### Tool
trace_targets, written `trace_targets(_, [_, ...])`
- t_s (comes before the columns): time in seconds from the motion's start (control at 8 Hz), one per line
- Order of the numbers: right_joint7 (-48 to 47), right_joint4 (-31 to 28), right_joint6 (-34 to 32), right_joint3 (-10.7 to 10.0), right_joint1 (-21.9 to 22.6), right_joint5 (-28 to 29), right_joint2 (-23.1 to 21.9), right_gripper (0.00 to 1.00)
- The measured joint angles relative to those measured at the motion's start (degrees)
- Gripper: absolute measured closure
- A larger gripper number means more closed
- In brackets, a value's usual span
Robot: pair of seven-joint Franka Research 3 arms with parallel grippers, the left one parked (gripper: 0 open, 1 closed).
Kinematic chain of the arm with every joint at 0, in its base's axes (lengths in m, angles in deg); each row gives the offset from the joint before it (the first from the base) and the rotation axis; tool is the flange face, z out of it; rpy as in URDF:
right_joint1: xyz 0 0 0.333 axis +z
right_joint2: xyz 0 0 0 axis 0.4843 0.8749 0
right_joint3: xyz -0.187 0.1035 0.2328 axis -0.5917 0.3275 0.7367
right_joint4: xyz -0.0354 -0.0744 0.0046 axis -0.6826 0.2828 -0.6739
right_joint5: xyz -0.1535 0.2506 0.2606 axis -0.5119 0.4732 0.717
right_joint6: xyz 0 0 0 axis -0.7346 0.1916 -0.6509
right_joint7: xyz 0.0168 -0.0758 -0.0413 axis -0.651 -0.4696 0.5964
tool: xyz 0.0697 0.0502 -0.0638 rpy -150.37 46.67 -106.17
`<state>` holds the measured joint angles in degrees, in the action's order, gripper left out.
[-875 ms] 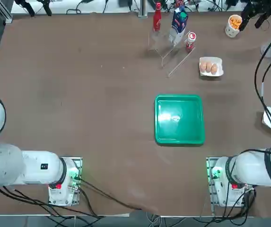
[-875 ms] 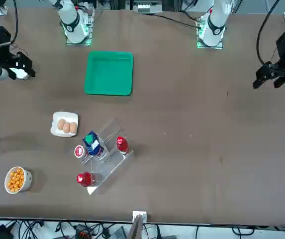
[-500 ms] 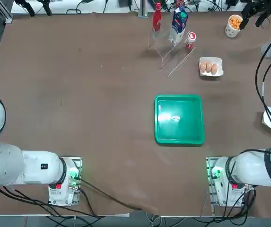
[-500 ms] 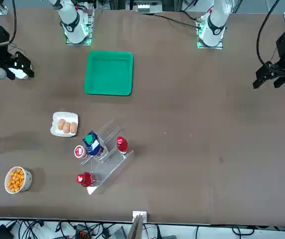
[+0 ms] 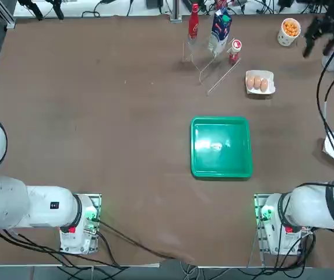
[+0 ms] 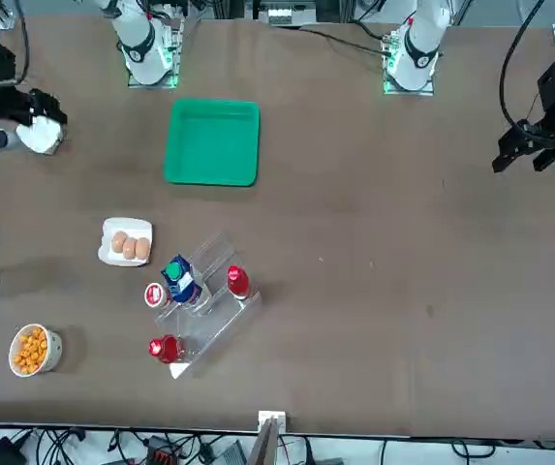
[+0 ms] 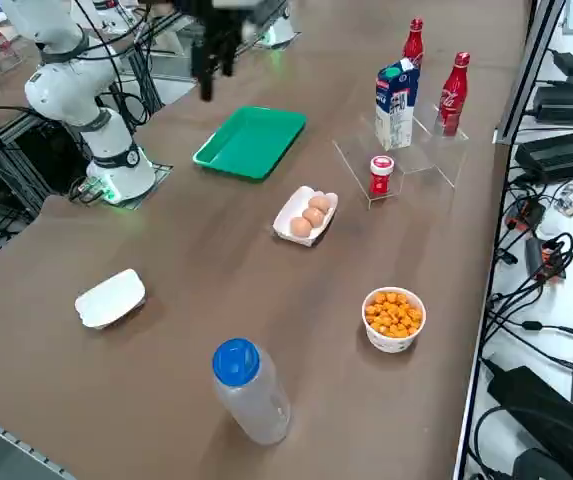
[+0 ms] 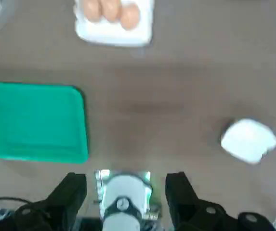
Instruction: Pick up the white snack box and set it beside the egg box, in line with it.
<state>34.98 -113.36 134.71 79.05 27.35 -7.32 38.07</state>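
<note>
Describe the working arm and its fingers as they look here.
The right arm is glossy white with rounded segments, black cables looping off it and a green-lit base mount. The right gripper has two chunky black fingers, seen from the wrist camera.

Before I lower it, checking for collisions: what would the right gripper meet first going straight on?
The right gripper, high and pointing down, would probably meet bare table between tray and snack box; depth is unclear.

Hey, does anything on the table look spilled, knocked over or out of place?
Nothing spilled. The clear bottle with the blue cap stands upright, near the white snack box. The right gripper hangs open and empty.
</note>
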Motion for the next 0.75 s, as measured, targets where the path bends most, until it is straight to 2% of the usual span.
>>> trace_targets(0.25, [0.2, -3.0, -0.3, -0.6, -10.0, -0.5, 3.0, 0.00])
trace_targets(0.38, [0.4, -6.1, 3.1, -0.8, -15.8, -1.2, 5.1, 0.00])
trace_targets(0.5, [1.1, -9.9, 8.3, -0.9, -21.1, -2.0, 7.0, 0.00])
trace_targets(0.75, [1.6, -19.3, 22.5, -1.0, -27.6, -7.0, 10.3, 0.00])
